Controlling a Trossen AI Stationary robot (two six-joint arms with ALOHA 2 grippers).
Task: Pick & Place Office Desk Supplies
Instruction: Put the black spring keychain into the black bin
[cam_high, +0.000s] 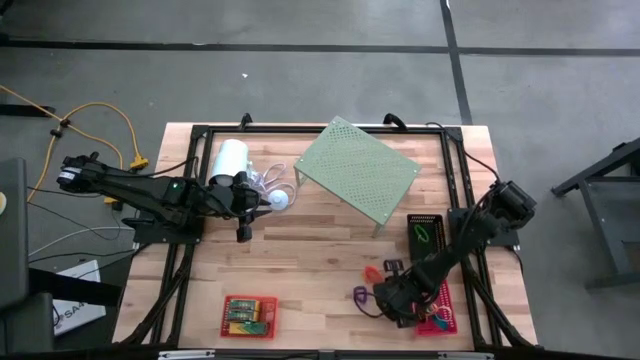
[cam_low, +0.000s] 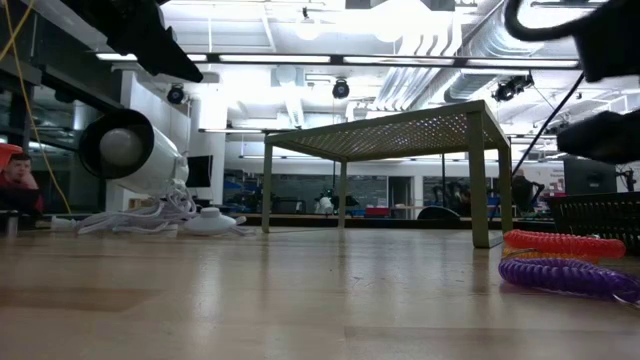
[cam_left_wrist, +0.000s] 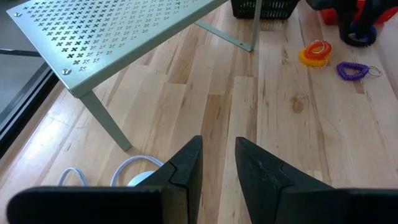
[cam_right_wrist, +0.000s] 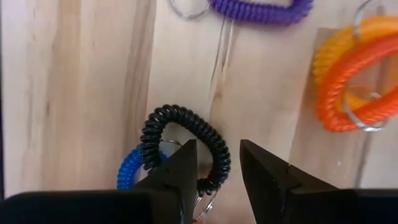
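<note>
Right gripper (cam_right_wrist: 217, 165) straddles black coil (cam_right_wrist: 180, 140), blue coil (cam_right_wrist: 130, 171) touching, purple coil (cam_right_wrist: 261, 9) near.

Table centre bare (cam_high: 300, 255); green shelf (cam_high: 357, 171) blocks rear; coil loops (cam_high: 365, 283) crowd right front.

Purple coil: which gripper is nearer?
Right. The right gripper hovers just beside the purple coil at the table's front right, fingers open over a black coil. The left gripper sits far across the table by the white cylinder.
</note>
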